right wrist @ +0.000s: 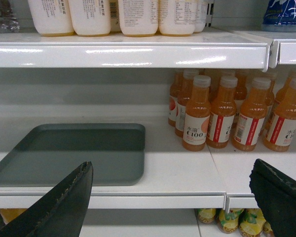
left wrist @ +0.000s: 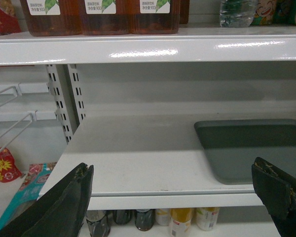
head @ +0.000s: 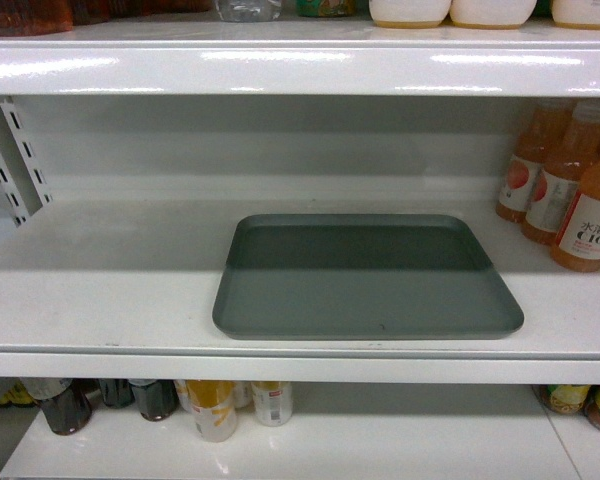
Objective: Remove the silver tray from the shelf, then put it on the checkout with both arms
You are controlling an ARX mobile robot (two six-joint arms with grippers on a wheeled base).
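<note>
Left pincer (left wrist: 173, 197) spread wide short of the shelf (head: 100, 290) front lip, silver tray (head: 365, 280) flat near that front edge, right of middle, orange juice bottles (head: 570, 190) toward the right end, right pincer (right wrist: 170, 197) likewise wide, clasping nothing.

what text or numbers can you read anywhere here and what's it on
"C100", under small Chinese characters too blurred to read: white label of an orange juice bottle right of the silver tray.
"900": within blurred Chinese print on the brown bottles' labels, upper shelf.
Print on the white bottles is too small to read.
The tray carries no text.
</note>
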